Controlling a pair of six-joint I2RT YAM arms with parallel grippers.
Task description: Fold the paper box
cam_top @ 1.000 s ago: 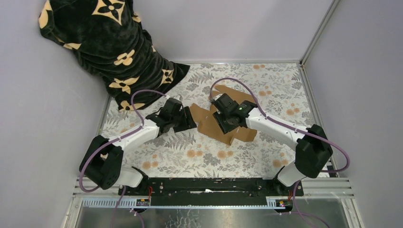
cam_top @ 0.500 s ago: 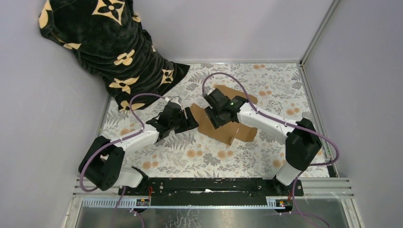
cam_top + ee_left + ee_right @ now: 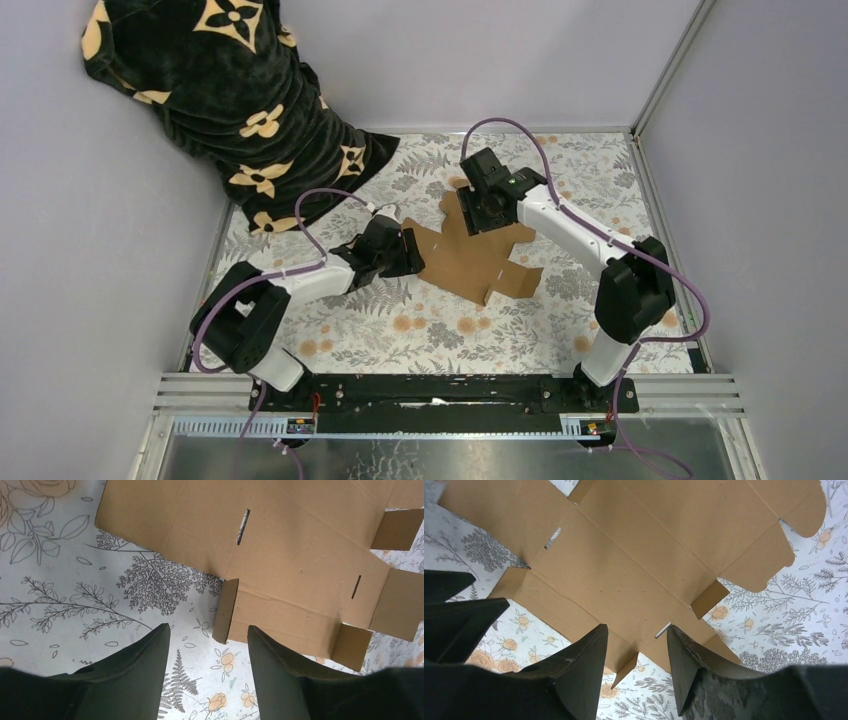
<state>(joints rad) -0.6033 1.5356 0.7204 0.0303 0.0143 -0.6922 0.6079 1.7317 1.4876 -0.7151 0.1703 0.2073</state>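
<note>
The left gripper point(image 3: 397, 254) sits, fingers apart and empty, at the 9 o'clock edge of the paper box point(image 3: 470, 258), a flat brown die-cut sheet with creases, slits and slightly lifted tabs lying mid-way across the table point(image 3: 600, 180), with the right gripper point(image 3: 480, 208) over its 12 o'clock end, fingers likewise apart.

Between my two arms, the near half of the floral-print table point(image 3: 430, 335) lies bare, giving open room down to the black base rail point(image 3: 440, 385). The flat brown cardboard sheet point(image 3: 465, 262) covers the middle. One small side flap point(image 3: 225, 611) stands up just ahead of the open gap of my left tool point(image 3: 207, 630). My right tool point(image 3: 636, 630), jaws apart, hangs over the sheet's far part. A heaped black blanket with tan flowers point(image 3: 230, 100) blocks the far-left corner. Pale grey walls point(image 3: 480, 60) close the left, far and right sides, and a strip of bare table runs along the right wall.
</note>
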